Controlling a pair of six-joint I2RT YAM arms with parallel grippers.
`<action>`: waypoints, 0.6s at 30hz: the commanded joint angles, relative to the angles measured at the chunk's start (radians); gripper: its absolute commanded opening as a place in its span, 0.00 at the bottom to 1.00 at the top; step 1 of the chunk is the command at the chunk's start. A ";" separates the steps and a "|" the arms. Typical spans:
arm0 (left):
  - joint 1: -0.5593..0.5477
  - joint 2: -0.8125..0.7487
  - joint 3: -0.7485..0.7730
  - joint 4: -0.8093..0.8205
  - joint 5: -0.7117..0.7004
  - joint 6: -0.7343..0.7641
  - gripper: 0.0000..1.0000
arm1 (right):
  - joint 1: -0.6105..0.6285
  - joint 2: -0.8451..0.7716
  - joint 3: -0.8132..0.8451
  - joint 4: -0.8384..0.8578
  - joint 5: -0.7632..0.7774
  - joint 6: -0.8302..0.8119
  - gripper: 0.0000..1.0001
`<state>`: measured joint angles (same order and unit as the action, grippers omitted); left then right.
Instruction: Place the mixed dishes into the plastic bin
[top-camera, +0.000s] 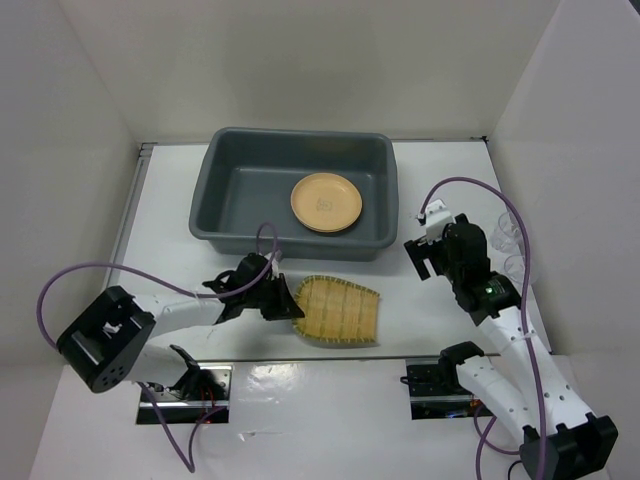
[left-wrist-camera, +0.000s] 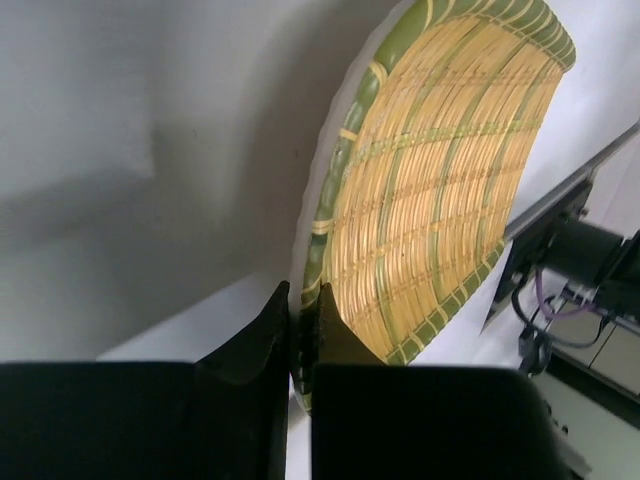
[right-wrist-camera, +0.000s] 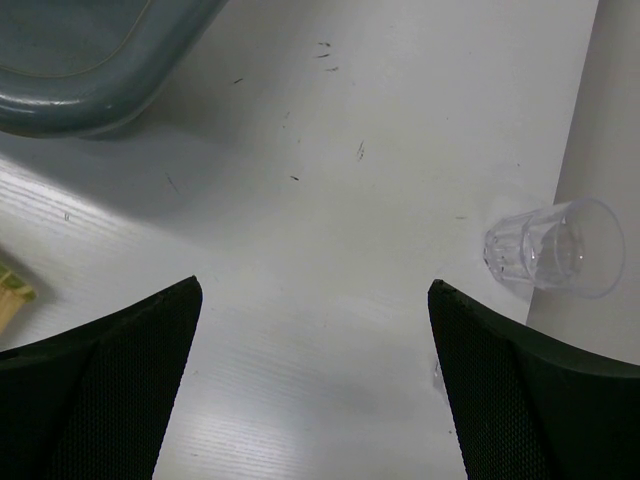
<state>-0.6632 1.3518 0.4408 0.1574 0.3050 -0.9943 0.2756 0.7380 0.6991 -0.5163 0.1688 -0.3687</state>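
Just in front of the plastic bin (top-camera: 205, 200), which holds one tan-orange plate (top-camera: 326, 203), the left gripper (left-wrist-camera: 303, 310) pinches the rim of the yellow-green fan-shaped dish (top-camera: 342, 310), while right of the bin the right gripper (right-wrist-camera: 313, 290) gapes wide, a clear glass cup (right-wrist-camera: 555, 248) farther right.

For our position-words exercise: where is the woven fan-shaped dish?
Top view: the fan-shaped dish sits on the table just in front of the grey bin, near centre, its left edge pinched by the left pincer.
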 joint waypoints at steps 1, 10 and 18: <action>-0.041 -0.025 0.057 -0.267 -0.056 0.100 0.00 | -0.010 -0.022 -0.001 0.035 0.018 0.004 0.98; -0.061 -0.117 0.603 -0.775 0.287 0.351 0.00 | -0.010 -0.117 0.000 0.071 0.165 0.037 0.98; 0.031 0.203 1.301 -0.959 0.444 0.405 0.00 | -0.010 -0.137 0.000 0.081 0.178 0.047 0.98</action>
<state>-0.6926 1.4765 1.5646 -0.7387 0.6243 -0.6193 0.2703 0.6109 0.6991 -0.4984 0.3180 -0.3393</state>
